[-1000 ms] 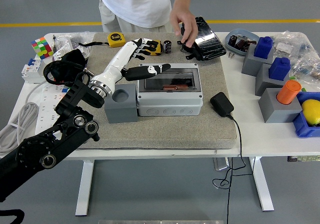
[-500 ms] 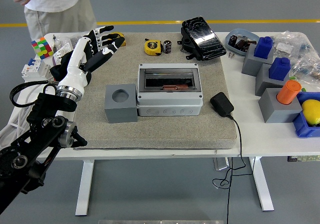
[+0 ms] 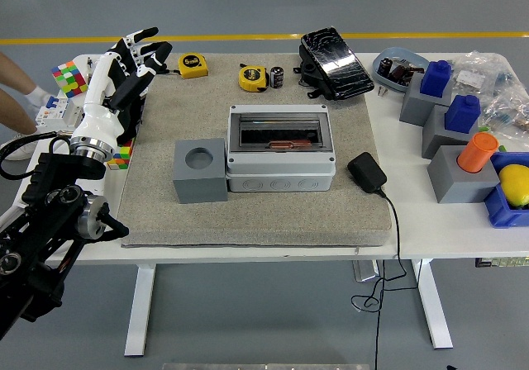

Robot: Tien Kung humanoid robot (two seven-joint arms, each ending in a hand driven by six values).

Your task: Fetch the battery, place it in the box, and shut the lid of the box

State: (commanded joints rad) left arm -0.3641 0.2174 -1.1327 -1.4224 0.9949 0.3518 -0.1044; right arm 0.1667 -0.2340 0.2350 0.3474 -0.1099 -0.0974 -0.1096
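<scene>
Grey flooring with a yellow line lies behind the white surface (image 3: 413, 230), on which a beige felt mat (image 3: 273, 205) carries the grey plastic enclosure box (image 3: 281, 154) with its clear lid. Compared with half a second ago, the left hand (image 3: 132, 60) is seen drawn further back to the mat's far-left corner, its fingers (image 3: 147, 33) spread and nothing held in them. The person's torso is gone from the far side; only a leg remains at the left edge. The small black cylindrical battery (image 3: 277, 77) is left standing beside the yellow tape measure (image 3: 251, 77), well apart from the box. The fetching is judged not yet begun, and the lid appears shut.
</scene>
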